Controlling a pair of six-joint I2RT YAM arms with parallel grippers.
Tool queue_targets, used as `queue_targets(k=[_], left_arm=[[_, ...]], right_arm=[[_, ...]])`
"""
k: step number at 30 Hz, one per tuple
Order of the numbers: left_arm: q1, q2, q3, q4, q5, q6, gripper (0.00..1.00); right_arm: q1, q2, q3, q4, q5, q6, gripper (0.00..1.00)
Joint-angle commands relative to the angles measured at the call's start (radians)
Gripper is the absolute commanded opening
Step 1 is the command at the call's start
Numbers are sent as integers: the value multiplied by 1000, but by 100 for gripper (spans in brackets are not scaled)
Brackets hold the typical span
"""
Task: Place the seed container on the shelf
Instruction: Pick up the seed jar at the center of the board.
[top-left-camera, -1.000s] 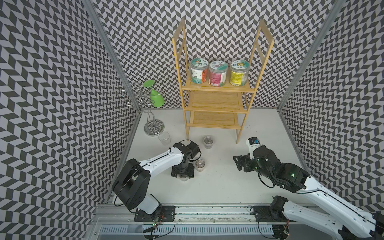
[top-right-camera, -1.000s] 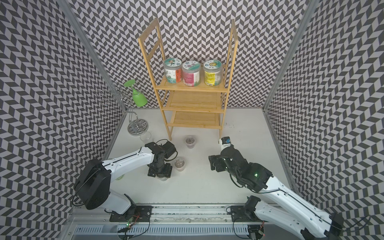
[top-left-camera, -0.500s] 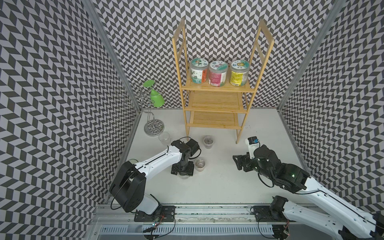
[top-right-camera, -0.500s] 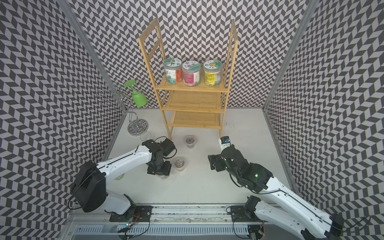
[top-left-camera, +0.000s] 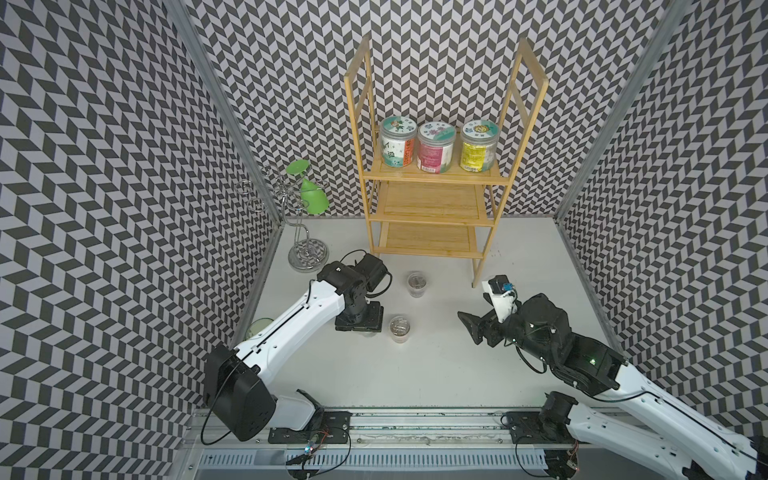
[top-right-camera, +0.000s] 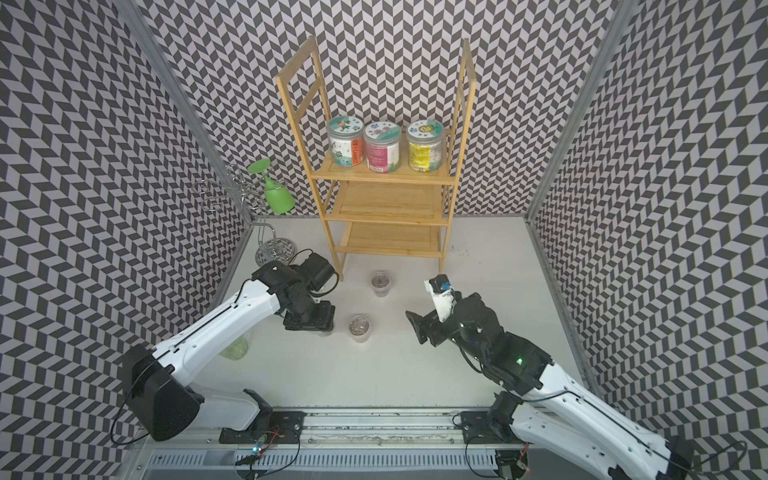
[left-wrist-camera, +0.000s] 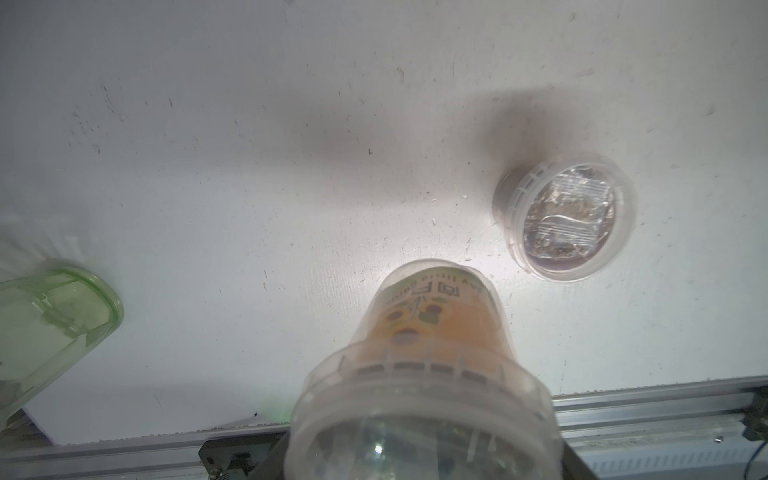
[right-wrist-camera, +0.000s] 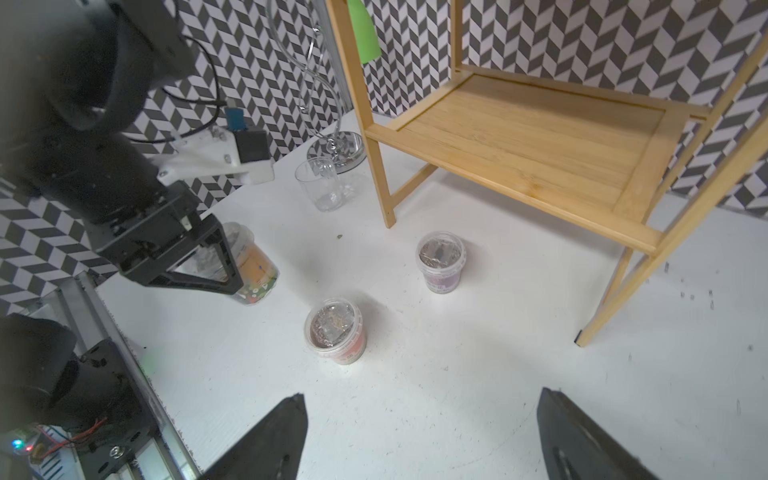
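Observation:
The seed container (right-wrist-camera: 254, 270), a small clear tub with an orange label, is held in my left gripper, clear of the white table. My left gripper (right-wrist-camera: 195, 266) reaches down over it, its black fingers shut on the lidded top. In the left wrist view the seed container (left-wrist-camera: 432, 332) fills the space between the jaws. In both top views the left gripper (top-left-camera: 358, 322) (top-right-camera: 309, 320) hides it. The bamboo shelf (top-left-camera: 432, 208) (right-wrist-camera: 519, 137) stands at the back. My right gripper (top-left-camera: 471, 330) (right-wrist-camera: 419, 399) hovers open and empty over the table on the right.
Two more small tubs stand nearby, one red-labelled (top-left-camera: 400, 328) (right-wrist-camera: 336, 330), one purple-labelled (top-left-camera: 416, 282) (right-wrist-camera: 441, 259). Three big jars (top-left-camera: 432, 145) fill the shelf's top tier. A chrome wire stand (top-left-camera: 307, 253) holds a green glass (top-left-camera: 312, 195). A clear cup (right-wrist-camera: 320, 183) and a green glass (left-wrist-camera: 50, 324) are at the left.
The left gripper's jaws have closed in on the orange-labelled tub, and the arm has lifted it off the table. The right arm has hardly moved.

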Motion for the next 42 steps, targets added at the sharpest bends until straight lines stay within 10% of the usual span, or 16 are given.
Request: queue_targets(k=[1,10,42], left_arm=[[6,-6,58,-21,56,17,64],[20,28,176,-18,119,54,64],[-9,28,253,-17,215,118,64]], right_arm=[[51,-2,-37,149,-31,-136,92],[244,82,-166,454,2,-288,100],[193,566,-100,1025,-128,-356,99]])
